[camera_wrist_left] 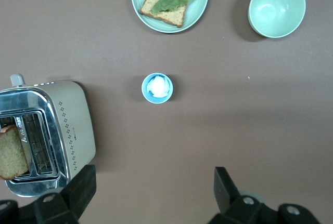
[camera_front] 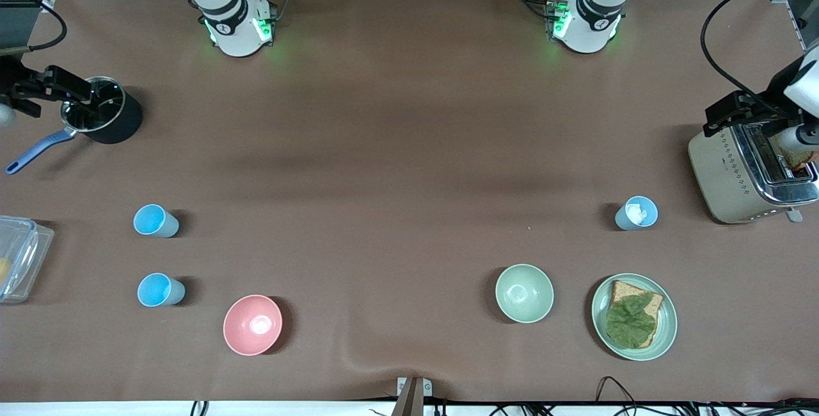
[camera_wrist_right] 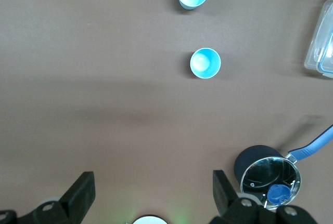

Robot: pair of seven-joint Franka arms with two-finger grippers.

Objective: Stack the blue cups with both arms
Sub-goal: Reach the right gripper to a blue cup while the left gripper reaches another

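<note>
Edges of the front view cut off a good deal: the clear plastic container [camera_front: 16, 256] at the right arm's end of the table is only half in frame, and both arms show little more than their bases and their hands.

Three blue cups stand upright on the brown table [camera_front: 397, 147], all apart from one another. Two are at the right arm's end: one [camera_front: 155, 221] stands farther from the front camera, the other [camera_front: 160, 290] nearer. Both are bright blue inside, greyer outside and slightly tapered. The third cup [camera_front: 636, 213] stands alone toward the left arm's end, with something white inside that I cannot identify.

There are two bowls, a pink bowl [camera_front: 253, 324] and a pale green bowl [camera_front: 524, 293], and one green plate [camera_front: 665, 326] carrying a slice of bread [camera_front: 651, 306] under a leaf [camera_front: 626, 322].

The right gripper [camera_front: 29, 93] hangs beside the dark saucepan [camera_front: 102, 118], its fingers spread wide with nothing between them; the two cups at that end stand well apart from it, nearer the front camera.

The left gripper [camera_front: 742, 112] hovers over the toaster [camera_front: 748, 176], likewise wide open and holding nothing. A slice of toast [camera_wrist_left: 11, 152] sits in the toaster's slot. The third cup is near that toaster, lower on the table.
</note>
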